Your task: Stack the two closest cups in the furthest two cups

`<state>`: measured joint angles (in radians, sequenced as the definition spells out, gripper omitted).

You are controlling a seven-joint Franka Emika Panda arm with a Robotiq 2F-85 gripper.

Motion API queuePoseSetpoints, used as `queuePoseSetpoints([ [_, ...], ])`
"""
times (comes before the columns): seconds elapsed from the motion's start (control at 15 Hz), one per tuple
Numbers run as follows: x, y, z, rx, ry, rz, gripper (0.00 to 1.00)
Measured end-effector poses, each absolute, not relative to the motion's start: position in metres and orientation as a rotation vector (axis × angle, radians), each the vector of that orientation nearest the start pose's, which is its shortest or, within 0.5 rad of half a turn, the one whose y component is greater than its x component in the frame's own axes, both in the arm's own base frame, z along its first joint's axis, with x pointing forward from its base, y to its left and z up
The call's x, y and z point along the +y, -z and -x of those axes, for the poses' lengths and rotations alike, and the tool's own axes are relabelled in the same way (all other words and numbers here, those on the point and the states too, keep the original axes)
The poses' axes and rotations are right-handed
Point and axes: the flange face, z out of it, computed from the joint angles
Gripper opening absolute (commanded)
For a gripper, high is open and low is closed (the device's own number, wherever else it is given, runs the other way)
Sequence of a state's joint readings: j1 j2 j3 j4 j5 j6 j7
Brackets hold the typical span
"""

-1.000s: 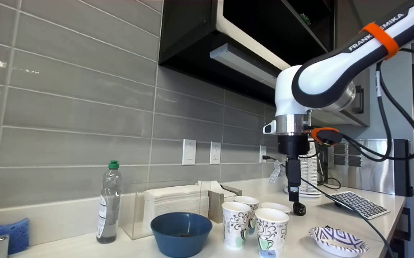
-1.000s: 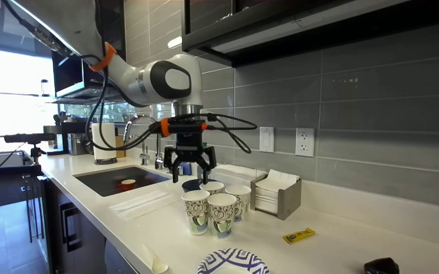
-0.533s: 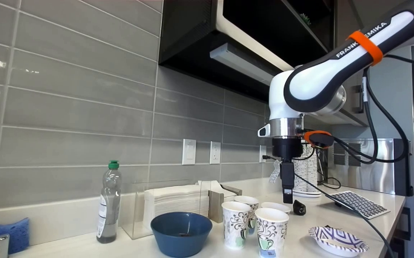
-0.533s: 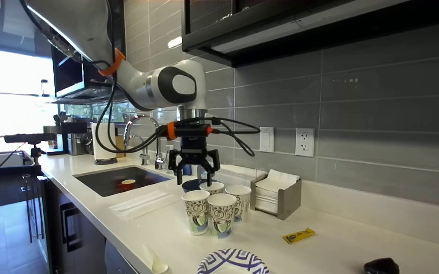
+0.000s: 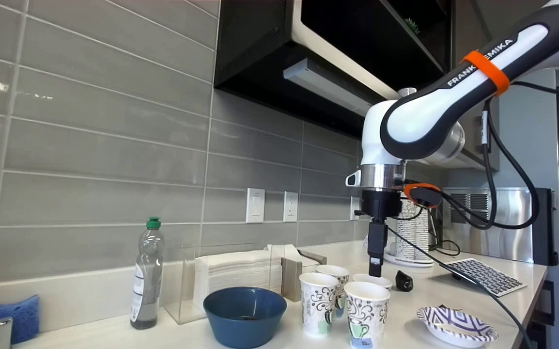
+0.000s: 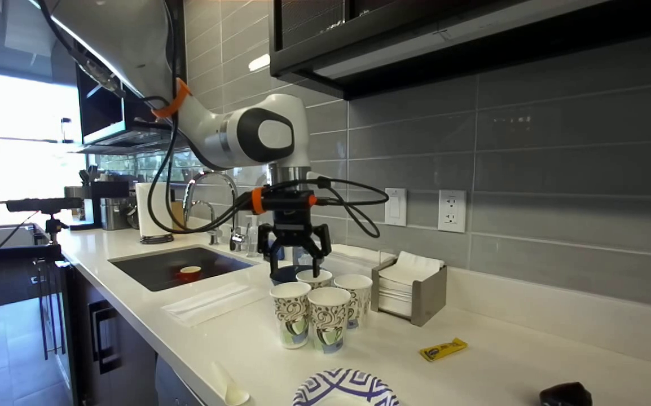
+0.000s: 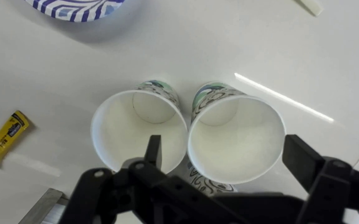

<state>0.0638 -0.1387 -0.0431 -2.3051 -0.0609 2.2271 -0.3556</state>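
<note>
I should lower the black two-finger gripper (image 6: 295, 271) vertically, centred on the swirl-printed white paper cup (image 7: 237, 140) upright on the white counter (image 7: 198, 46), steering one finger to the seam between rims so it stays out of the neighbouring tapered white paper cup (image 7: 132, 127). The jaws stand wide apart above the rims, holding nothing, with no contact visible

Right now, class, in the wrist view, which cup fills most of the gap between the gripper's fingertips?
The rightmost cup: its mouth shows between them. The leftmost cup has a fingertip across its mouth; the lower cup shows only patterned wall.
</note>
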Motion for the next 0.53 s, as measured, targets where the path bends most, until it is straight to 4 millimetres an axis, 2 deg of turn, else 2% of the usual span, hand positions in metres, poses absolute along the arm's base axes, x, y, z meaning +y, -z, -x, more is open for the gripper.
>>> queuePoseSetpoints([
  [0.53, 0.009, -0.391, -0.501, -0.626, 0.118, 3.132, 1.00],
])
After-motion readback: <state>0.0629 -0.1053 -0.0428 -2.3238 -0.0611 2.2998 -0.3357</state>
